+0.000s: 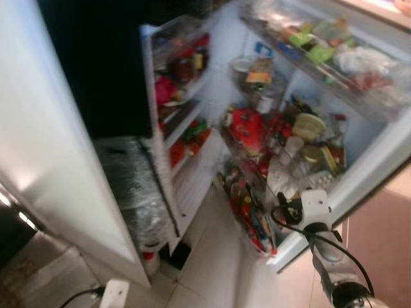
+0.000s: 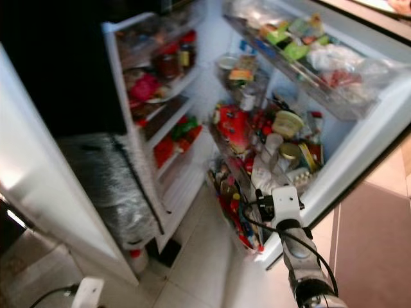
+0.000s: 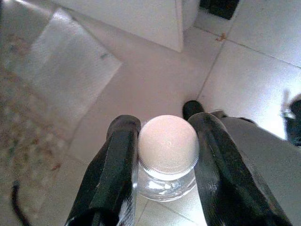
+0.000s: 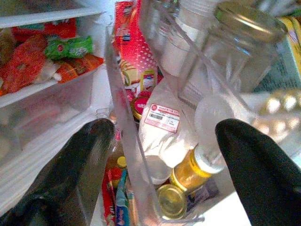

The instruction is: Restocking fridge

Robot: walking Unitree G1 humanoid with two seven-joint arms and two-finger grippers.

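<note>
The fridge stands open ahead, its door shelves (image 1: 257,192) crowded with jars, bottles and red packets. My left gripper (image 3: 164,125) hangs low over the tiled floor, shut on a small clear glass jar (image 3: 168,146) with a white screw lid. My right gripper (image 4: 160,165) is open, reaching at the lower door shelf from the front. Its fingers (image 4: 70,179) straddle the clear bin wall (image 4: 127,141). Behind that wall stand a white pouch with a red label (image 4: 162,122), an amber bottle (image 4: 193,172) and a tall glass jar (image 4: 244,42).
Inner fridge shelves (image 1: 186,122) hold red and green packets. A white open door panel (image 1: 51,147) rises on the left, with a grey shiny bundle (image 1: 131,186) beside it. A pale mat (image 3: 66,70) lies on the tiled floor (image 1: 212,256).
</note>
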